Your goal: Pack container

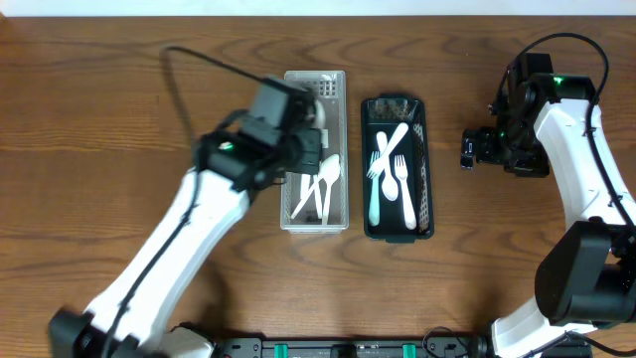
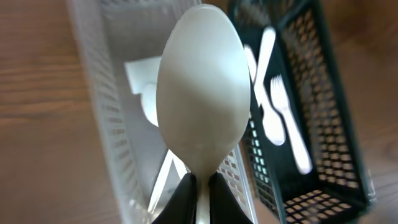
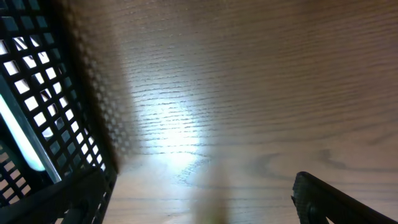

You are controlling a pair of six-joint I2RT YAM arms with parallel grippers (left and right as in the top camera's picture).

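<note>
My left gripper (image 2: 202, 193) is shut on the handle of a white plastic spoon (image 2: 202, 87), holding it over the white mesh basket (image 1: 343, 89). In the overhead view that gripper (image 1: 320, 149) sits above the basket, where white spoons (image 1: 320, 189) lie. The black mesh basket (image 1: 422, 214) beside it holds white forks (image 1: 397, 169) and a pale green utensil (image 1: 375, 194). My right gripper (image 1: 467, 147) is open and empty over bare table, right of the black basket (image 3: 37, 124); its jaws (image 3: 199, 205) hold nothing.
The wooden table (image 1: 119, 119) surrounds both baskets. The right arm's white links (image 1: 586, 179) stand along the right edge. A black rail (image 1: 348, 348) runs along the front edge.
</note>
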